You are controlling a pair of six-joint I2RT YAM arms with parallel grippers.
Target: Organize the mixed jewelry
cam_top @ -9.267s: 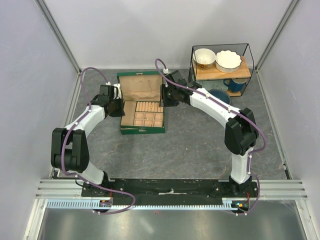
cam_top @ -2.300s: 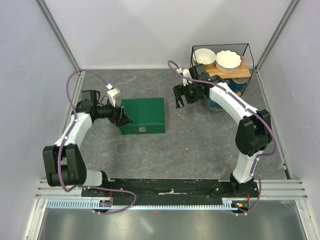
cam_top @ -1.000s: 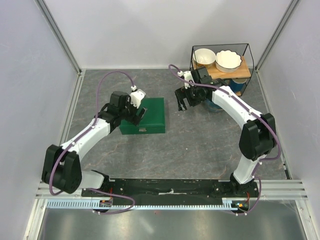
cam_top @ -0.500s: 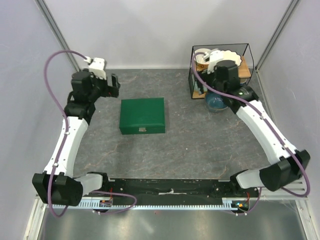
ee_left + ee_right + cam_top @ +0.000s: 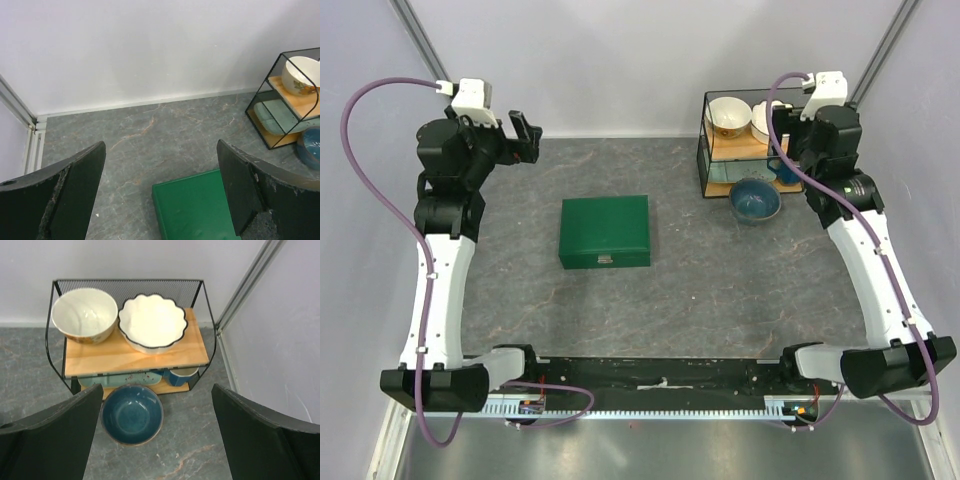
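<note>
The green box (image 5: pixel 605 231) lies with its lid down in the middle of the table, and its far left corner shows in the left wrist view as well (image 5: pixel 200 207). The mixed jewelry is out of view. My left gripper (image 5: pixel 525 135) hangs high at the back left, well clear of the box; it is open (image 5: pixel 162 200), with only table and box seen between its fingers. High at the back right, my right gripper (image 5: pixel 785 135) is open (image 5: pixel 157 440) and empty, above the blue bowl (image 5: pixel 132 414).
A black wire shelf (image 5: pixel 760 140) at the back right holds two white bowls (image 5: pixel 152 322) on its wooden board (image 5: pixel 135 357), with blue dishes underneath. The blue bowl (image 5: pixel 755 198) stands on the table in front of it. White walls enclose the back and sides.
The box, open in the oldest frame, is now closed. Over the last second the left gripper rose off the lid to the back left, and the right arm lifted toward the shelf.
</note>
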